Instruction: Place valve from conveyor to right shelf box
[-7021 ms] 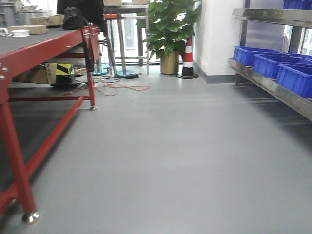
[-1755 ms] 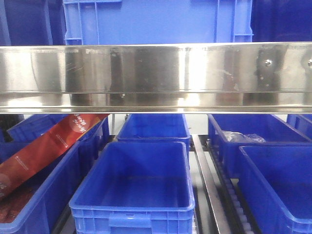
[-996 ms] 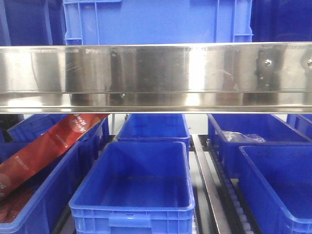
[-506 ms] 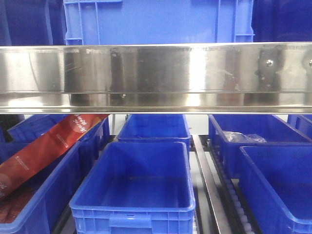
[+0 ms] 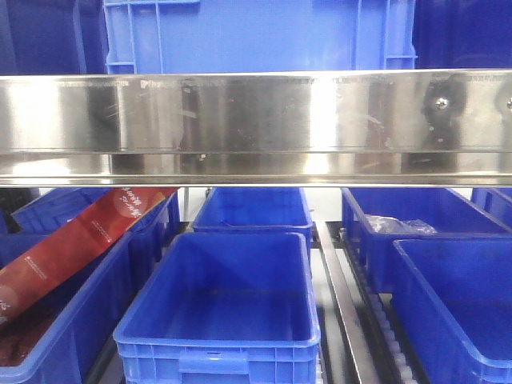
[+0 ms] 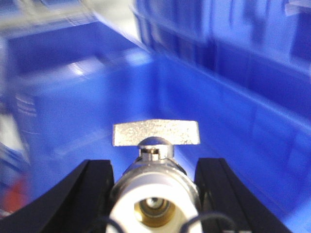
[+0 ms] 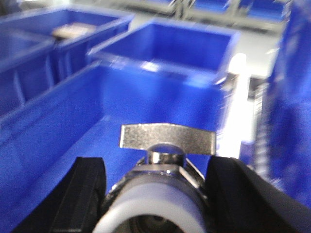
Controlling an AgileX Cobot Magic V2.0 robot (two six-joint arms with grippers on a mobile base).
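**Delivery step, at the shelf.** Left hand (image 6: 155, 169): black fingers (image 6: 92, 194) clenched on both flanks of a valve (image 6: 154, 201), which has its white cap toward the camera and its wing handle (image 6: 156, 132) uppermost and level. Right hand (image 7: 158, 164): likewise closed on a second valve (image 7: 163, 204). Each valve hangs over the open cavity of a blue box (image 6: 233, 111). Both wrist views are blurred, so which box lies under which hand cannot be told. Front view: rows of boxes below the steel rail (image 5: 256, 128), with no arm visible. Judged next move: lower the valve within the walls of the right box (image 5: 456, 296), then part the fingers just enough to free it.
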